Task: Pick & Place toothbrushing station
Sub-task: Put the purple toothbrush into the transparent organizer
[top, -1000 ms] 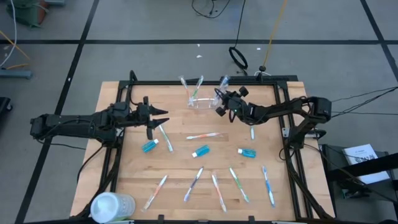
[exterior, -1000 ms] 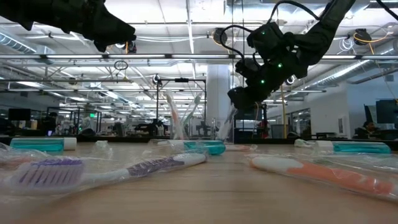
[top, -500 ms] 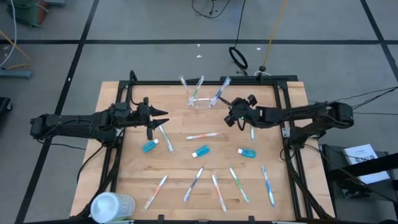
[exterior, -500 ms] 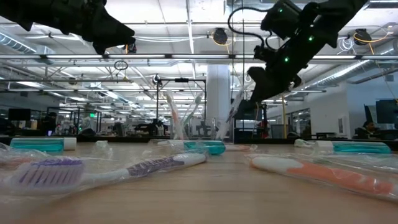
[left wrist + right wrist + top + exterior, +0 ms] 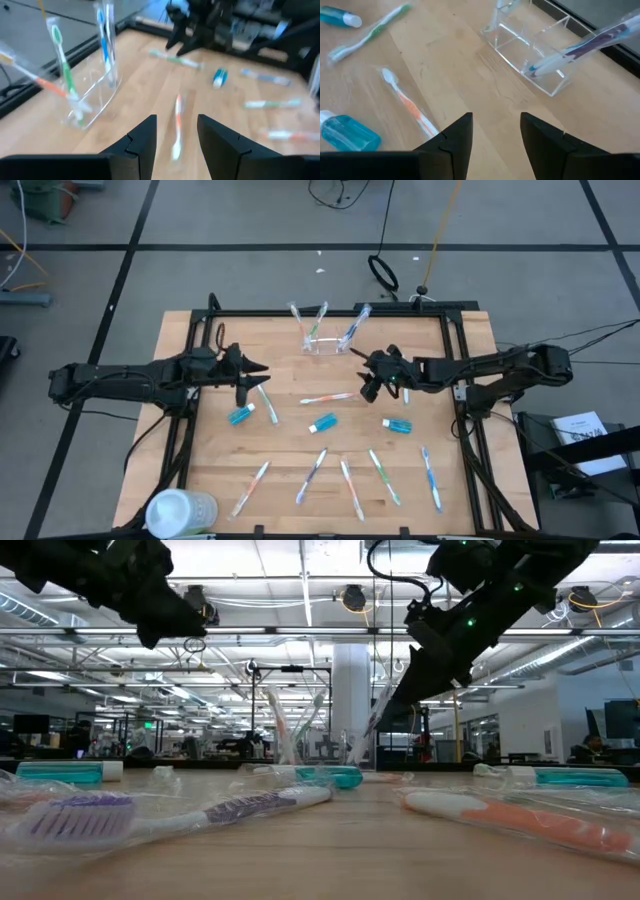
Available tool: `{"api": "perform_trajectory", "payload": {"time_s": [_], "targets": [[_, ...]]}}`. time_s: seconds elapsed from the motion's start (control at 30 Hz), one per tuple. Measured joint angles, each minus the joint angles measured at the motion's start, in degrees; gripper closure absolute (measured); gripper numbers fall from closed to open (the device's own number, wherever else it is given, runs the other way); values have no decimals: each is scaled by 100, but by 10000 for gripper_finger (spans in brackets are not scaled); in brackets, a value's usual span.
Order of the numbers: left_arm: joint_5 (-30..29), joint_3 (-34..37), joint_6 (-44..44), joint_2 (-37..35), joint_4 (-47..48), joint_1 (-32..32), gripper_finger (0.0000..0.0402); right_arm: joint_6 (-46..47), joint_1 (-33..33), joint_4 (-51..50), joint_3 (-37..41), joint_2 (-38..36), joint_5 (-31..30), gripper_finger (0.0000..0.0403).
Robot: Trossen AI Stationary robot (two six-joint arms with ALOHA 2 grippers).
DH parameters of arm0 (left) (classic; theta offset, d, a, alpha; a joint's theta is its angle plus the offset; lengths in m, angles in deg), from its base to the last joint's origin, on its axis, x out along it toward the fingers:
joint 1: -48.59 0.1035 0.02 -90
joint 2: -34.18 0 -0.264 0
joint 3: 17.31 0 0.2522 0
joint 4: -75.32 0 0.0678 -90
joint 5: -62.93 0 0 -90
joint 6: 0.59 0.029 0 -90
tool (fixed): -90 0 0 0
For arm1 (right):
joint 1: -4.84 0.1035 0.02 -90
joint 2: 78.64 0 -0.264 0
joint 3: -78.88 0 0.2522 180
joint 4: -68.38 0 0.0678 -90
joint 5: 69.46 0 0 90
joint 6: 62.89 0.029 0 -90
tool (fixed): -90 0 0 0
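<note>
The toothbrushing station's clear holder (image 5: 325,341) stands at the far middle of the wooden table. An orange (image 5: 296,314), a green (image 5: 320,315) and a purple toothbrush (image 5: 590,42) lean in it. More toothbrushes (image 5: 328,397) and blue toothpaste tubes (image 5: 323,423) lie flat on the table. My right gripper (image 5: 366,390) hangs open above the table, just near and right of the holder, with nothing between its fingers (image 5: 455,135). My left gripper (image 5: 258,370) hovers open at the left, facing an orange-handled toothbrush (image 5: 176,127).
A large whitish round container (image 5: 180,513) sits at the near left corner. Several toothbrushes (image 5: 384,477) lie in a row along the near edge. Tubes lie at the left (image 5: 241,415) and right (image 5: 398,425). A black frame (image 5: 455,395) borders the table.
My right gripper has let go of the purple toothbrush, which now leans in the holder. It has drawn back from the holder toward the near edge, turning. My left gripper has tipped down slightly in place.
</note>
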Motion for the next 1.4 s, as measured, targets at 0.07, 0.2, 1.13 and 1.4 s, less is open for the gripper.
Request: {"api": "perform_trajectory", "payload": {"time_s": [0.07,0.2,1.13,1.4], "targets": [[-9,0,67,0,186,0,254,2,32,304,164,0,0,247],[-5,0,-249,85,577,0,254,56,128,1047,567,0,37,247],[1368,-608,431,2632,-2038,-935,254,-178,205,3204,1497,0,886,248],[-400,-1702,840,3206,-498,-2389,254,-195,207,3206,1497,0,885,248]]}}
